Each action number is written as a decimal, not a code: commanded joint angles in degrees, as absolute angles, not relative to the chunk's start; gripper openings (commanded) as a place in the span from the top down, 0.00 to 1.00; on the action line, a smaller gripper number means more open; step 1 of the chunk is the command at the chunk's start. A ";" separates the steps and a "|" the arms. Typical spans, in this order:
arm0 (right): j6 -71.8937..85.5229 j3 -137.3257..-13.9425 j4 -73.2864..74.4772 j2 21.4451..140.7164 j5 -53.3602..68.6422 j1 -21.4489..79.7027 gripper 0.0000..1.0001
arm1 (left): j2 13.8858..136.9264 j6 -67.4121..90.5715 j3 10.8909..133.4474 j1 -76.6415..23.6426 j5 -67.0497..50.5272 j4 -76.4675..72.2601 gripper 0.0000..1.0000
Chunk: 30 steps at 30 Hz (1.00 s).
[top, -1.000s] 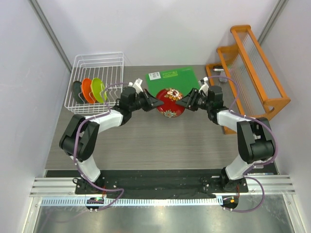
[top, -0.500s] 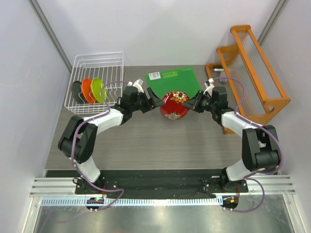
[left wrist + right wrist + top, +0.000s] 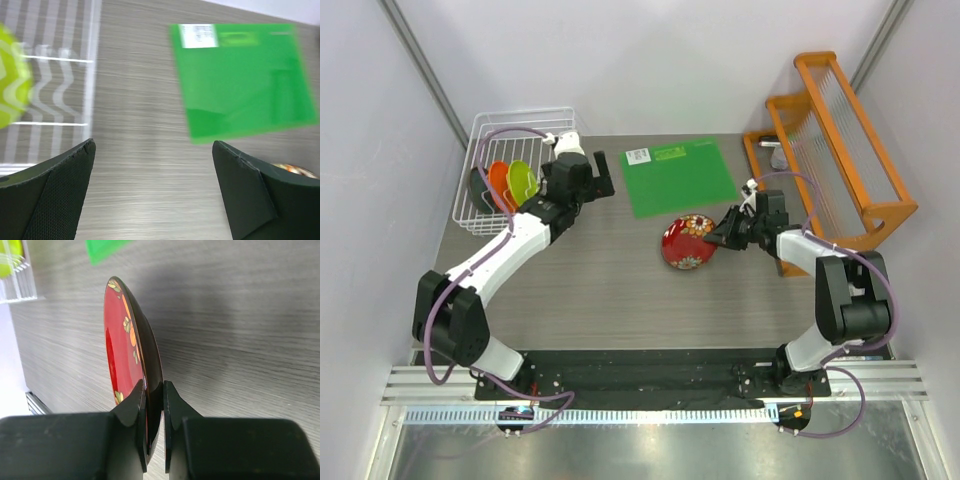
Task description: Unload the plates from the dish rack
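Two claws: right claw [image 3: 154,390] pinches red plate [image 3: 117,340], left claw [image 3: 153,145] gapes; label [image 3: 199,36] on green mat [image 3: 245,85] illegible.

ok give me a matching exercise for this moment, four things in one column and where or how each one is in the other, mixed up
Column one:
1. red floral plate
2. lime green plate
3. green mat
4. left pincer

Column two:
a. standing on edge in the white wire dish rack
b. open, holding nothing
c. pinched at its rim by the right pincer
d. lying flat on the table

Pairs: 1-c, 2-a, 3-d, 4-b
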State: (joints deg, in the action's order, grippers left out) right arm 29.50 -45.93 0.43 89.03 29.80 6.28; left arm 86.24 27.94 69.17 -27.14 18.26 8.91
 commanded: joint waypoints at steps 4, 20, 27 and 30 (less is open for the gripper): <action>28.04 -48.07 -1.32 95.44 36.03 6.50 0.99 | 83.85 23.20 70.48 -23.12 29.54 14.75 0.01; 24.52 -51.24 9.84 97.91 23.13 7.29 0.44 | 88.06 22.24 69.52 -9.85 26.64 13.18 0.01; 21.45 -53.79 18.70 91.42 2.33 10.54 0.41 | 92.46 21.88 71.71 -8.61 26.80 12.31 0.01; 20.57 -54.23 19.86 88.43 0.18 10.63 0.40 | 94.13 21.62 71.98 -8.18 28.65 10.82 0.01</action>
State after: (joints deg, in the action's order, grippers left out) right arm 23.40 -51.92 14.83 94.06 11.35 10.13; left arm 92.53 22.74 69.41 -8.84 26.65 14.00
